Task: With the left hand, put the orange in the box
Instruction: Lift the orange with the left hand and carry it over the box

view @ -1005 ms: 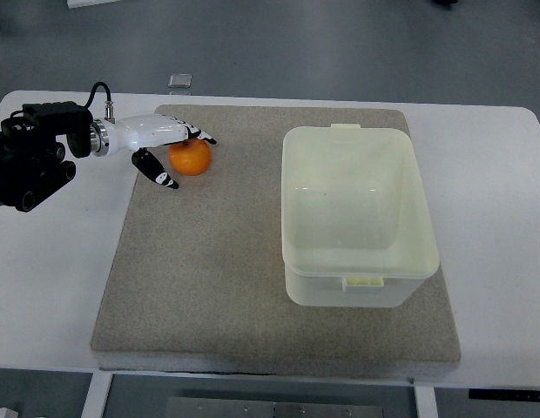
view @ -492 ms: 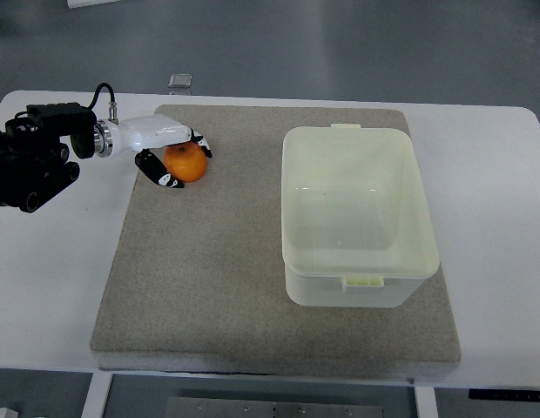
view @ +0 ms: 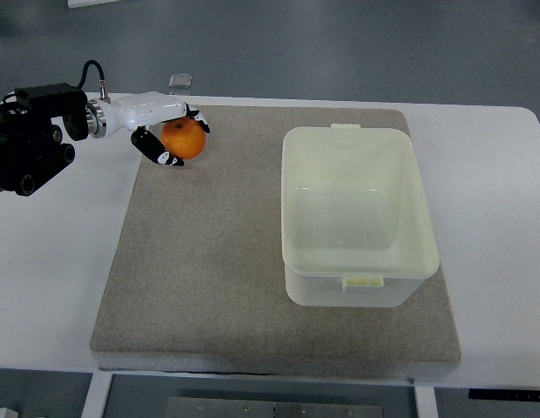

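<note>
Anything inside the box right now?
The box shows only its bare pale floor, with nothing covered from this steep view. The orange is outside it, gripped by the left hand over the mat's far-left corner.

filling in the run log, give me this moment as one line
left hand: shut on round orange | orange: over grey felt mat, far-left corner | pale yellow plastic box: open, empty | right hand: not in view

No legible text or labels.
</note>
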Motion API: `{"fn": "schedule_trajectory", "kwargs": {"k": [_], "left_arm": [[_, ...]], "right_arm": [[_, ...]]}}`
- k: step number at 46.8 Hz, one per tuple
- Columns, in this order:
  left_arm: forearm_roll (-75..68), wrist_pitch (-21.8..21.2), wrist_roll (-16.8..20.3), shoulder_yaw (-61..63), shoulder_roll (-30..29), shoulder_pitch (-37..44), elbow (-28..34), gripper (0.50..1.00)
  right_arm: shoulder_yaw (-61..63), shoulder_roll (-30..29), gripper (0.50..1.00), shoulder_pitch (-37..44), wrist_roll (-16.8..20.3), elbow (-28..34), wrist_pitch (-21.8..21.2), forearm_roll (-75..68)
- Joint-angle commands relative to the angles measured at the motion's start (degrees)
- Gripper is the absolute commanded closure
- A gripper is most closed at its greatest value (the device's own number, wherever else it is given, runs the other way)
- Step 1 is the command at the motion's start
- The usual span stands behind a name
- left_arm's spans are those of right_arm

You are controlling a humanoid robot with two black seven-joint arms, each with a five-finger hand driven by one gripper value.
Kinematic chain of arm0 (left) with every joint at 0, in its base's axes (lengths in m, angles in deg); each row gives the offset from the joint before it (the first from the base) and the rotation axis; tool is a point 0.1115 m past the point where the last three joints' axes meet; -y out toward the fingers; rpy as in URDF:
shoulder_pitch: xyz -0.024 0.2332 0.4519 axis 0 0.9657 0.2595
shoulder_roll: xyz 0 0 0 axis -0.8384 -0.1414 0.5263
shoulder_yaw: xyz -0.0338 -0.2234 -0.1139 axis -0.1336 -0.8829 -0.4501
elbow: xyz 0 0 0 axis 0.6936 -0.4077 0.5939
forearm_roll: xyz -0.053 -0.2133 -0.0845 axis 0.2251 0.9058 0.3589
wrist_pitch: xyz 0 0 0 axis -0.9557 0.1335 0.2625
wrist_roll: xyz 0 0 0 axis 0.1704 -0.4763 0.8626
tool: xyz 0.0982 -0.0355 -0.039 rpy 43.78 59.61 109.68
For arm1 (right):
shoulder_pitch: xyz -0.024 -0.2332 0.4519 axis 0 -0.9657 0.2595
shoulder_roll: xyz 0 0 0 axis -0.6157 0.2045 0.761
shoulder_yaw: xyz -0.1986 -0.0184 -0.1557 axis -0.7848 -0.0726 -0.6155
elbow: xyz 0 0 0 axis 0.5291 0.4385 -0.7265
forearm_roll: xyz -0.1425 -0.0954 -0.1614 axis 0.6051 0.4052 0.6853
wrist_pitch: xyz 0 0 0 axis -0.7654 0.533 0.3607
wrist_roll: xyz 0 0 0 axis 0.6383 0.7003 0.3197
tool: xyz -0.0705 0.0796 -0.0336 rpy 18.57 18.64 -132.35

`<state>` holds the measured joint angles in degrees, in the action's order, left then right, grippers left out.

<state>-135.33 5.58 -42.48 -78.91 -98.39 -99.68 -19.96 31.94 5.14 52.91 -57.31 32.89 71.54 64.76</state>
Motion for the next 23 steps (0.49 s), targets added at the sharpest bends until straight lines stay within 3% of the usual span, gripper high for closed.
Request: {"fn": "schedule_trajectory", "kwargs": {"k": [1,6,23], "left_arm": [[0.0,0.0,0.0,0.1,0.1,-1.0,0.1,1.000],[-0.1,0.1,0.0,0.1,-0.4,-2.3,-1.9,1.000],[5.1,0.2,0.0,0.0,-9.8,-10.0,-20.8,1.000]], "right_arm": [[0.0,0.0,0.568,0.0,0.0,0.0,0.0,0.0],[0.0,0.0,0.568,0.0,0.0,0.0,0.0,0.0],[0.0,0.0,0.568,0.1,0.0,0.0,0.0,0.0]]}}
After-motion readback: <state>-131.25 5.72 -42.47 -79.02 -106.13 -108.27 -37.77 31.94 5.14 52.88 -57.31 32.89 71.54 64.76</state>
